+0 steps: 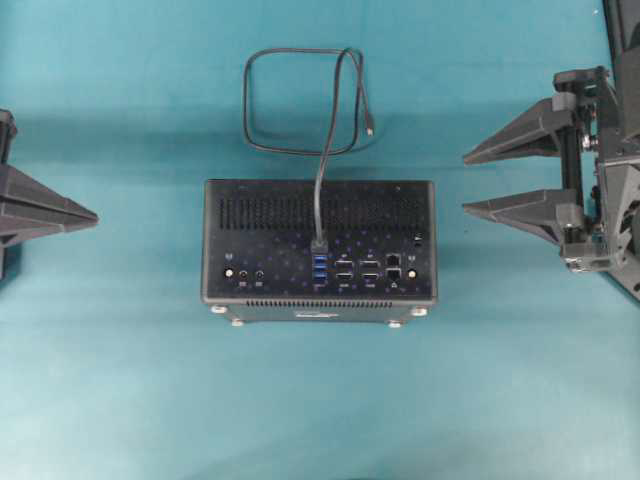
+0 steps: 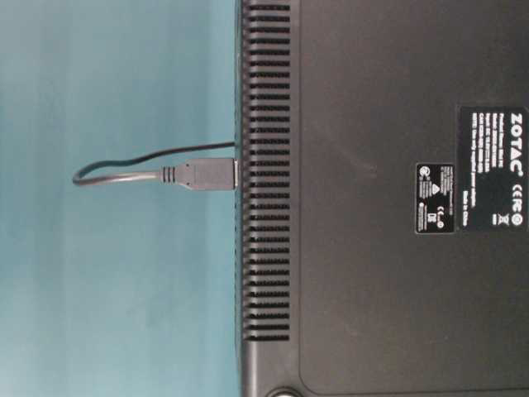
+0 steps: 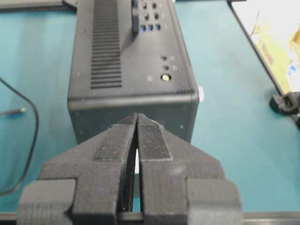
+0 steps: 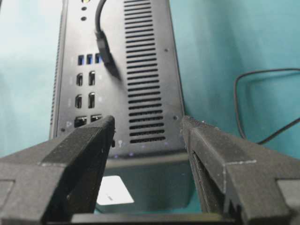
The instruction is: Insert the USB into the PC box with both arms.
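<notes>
Overhead, plug: the USB runs from its loop on the teal counter up over the PC box; its plug sits at the top blue port and looks seated.
Overhead, pincers: the left pincer shows one closed wedge tip, well apart from the box. The right pincer stands wide and holds nothing.
Overhead, risk: my guess is that a pincer sweeping inward could catch the cable and drag the plug out.
Table-level, joint: the plug meets the slotted edge of the box squarely, strain relief ribbed, cable bending back in a tight curve.
Table-level, risk: if the plug is only part way in, that springy bend might lever it loose; the depth cannot be told.
Left wrist, pincer: fingers pressed together, pads with fine ridges, nothing between them, aimed at the box's end face.
Left wrist, risk: a nudge here would probably slide the smooth box on the counter.
Right wrist, pincer: jaws spread, matt and grainy, framing the near end of the box without touching it.
Right wrist, surfaces: hard matt black panel, long vent slots, small rectangular ports, thin rubbery cable.
</notes>
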`<action>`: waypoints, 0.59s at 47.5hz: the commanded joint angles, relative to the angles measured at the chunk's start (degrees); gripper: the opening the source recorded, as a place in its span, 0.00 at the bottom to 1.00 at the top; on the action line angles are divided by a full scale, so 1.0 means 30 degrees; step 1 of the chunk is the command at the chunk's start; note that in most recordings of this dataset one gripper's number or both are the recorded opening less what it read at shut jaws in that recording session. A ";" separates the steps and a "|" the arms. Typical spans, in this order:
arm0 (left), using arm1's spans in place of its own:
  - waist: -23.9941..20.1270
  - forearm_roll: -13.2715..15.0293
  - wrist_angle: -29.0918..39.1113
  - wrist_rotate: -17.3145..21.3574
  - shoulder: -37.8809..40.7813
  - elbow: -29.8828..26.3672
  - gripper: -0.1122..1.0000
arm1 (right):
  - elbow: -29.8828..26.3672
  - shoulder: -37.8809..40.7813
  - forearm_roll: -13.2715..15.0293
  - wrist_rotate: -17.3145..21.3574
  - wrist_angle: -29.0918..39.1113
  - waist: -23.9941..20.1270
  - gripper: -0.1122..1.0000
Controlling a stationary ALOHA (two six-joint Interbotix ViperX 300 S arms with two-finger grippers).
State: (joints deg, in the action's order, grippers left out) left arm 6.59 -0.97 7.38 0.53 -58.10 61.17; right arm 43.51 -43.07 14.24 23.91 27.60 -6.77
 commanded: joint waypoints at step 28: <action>0.0000 -0.0059 -0.0234 0.0059 0.0176 -0.0410 0.10 | 0.0234 -0.0029 0.0059 0.0000 -0.0645 0.0059 0.71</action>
State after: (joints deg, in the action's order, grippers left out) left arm 6.59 -0.97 7.29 0.62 -57.92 61.26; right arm 44.74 -43.07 14.24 23.91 26.19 -6.77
